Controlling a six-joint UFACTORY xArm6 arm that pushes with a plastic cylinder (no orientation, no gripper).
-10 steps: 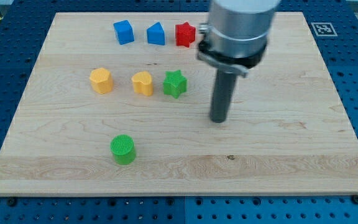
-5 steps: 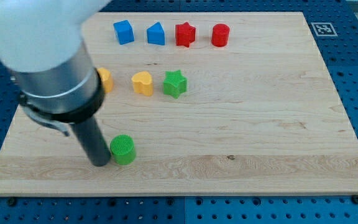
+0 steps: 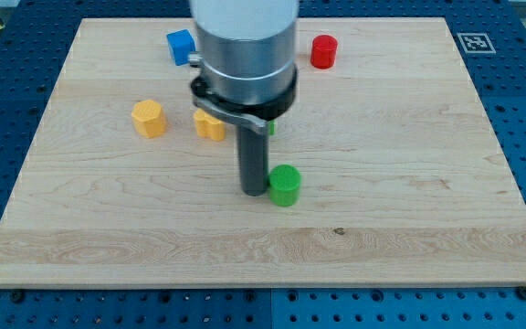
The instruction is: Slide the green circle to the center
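My tip (image 3: 253,191) touches the ribbed, upright green circle (image 3: 285,185); no jaws visible

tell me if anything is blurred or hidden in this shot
Camera view: my tip and the green circle are sharp, lighting even, shadows faint; the arm's grey housing looks soft and hides blocks behind it, leaving the blue block partly showing.
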